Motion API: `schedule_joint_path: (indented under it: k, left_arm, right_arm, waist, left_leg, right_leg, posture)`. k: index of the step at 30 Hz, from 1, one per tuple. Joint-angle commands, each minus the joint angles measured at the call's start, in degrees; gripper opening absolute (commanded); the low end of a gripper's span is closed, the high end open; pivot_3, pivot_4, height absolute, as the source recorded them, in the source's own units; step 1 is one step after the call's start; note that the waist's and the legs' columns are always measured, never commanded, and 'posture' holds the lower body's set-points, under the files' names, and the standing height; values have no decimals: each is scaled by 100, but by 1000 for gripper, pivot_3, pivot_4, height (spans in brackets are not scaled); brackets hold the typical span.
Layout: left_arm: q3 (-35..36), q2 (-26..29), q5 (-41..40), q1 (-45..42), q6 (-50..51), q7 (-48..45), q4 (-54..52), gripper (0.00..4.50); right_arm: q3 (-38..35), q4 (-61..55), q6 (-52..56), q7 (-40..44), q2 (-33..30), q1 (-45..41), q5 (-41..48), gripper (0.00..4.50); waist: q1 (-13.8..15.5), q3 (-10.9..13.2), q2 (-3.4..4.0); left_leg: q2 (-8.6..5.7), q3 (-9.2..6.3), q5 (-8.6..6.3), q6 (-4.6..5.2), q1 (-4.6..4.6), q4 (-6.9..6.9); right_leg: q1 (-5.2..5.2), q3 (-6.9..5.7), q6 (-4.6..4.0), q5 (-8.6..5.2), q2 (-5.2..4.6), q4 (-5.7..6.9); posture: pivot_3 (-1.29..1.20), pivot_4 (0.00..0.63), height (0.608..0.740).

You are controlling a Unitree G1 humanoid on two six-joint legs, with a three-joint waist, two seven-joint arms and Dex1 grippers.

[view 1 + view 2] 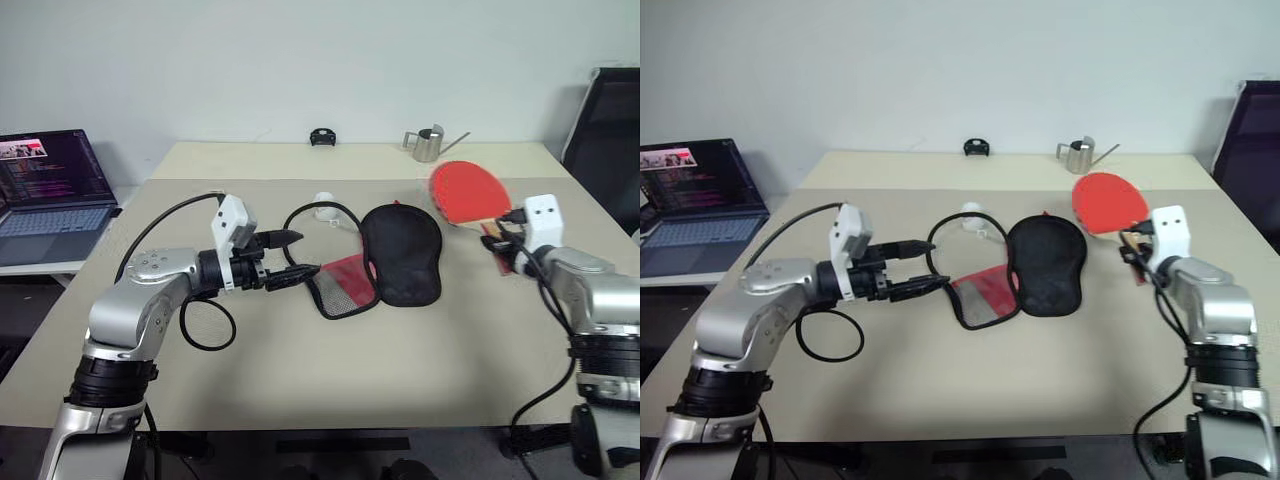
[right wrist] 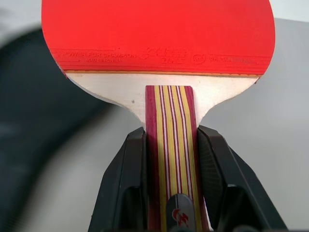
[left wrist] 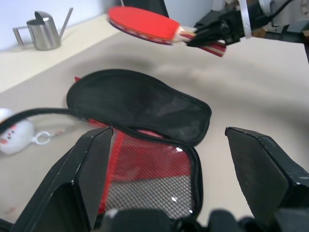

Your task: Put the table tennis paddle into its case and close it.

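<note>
Two claws: right claw [image 2: 170,145] clamped on paddle [image 2: 159,36] handle, left claw [image 1: 290,257] apart beside case [image 1: 400,255].

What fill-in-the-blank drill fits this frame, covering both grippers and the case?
1. The right gripper is shut on the paddle's ____.
2. The left gripper's jaws stand ____, holding nothing.
3. The case lies unzipped on the ____.
4. The metal watering can stands at the table's ____ edge, behind the paddle.

Missing words: handle; open; table; far
</note>
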Motion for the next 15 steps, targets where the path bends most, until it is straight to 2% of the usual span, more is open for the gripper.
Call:
schedule_joint_path:
  k: [1,10,15]
  left_arm:
    - [133,33,-179,-13,61,105,-381,4082]
    - [100,24,-245,28,78,197,-558,4082]
    - [134,24,-199,-85,-9,282,-467,4082]
  right_arm:
    - [44,-630,352,-522,470,-277,75,1059]
    - [421,-529,396,-1409,1738,-327,-59,1059]
    - [674,-289,198,-1548,2022,-286,-192,1059]
  waist:
    - [0,0,0]
    - [-8,1,2]
    - [-13,1,2]
  left_leg:
    - [0,0,0,0,1,0]
    - [-2,0,0,0,0,0]
    - [-3,0,0,-1,0,-1]
  right_leg:
    - [0,0,0,0,0,1]
    - [-5,0,0,0,0,1]
    - [-7,0,0,0,1,2]
  posture:
    - [0,150,740]
    - [0,150,740]
    - [0,150,740]
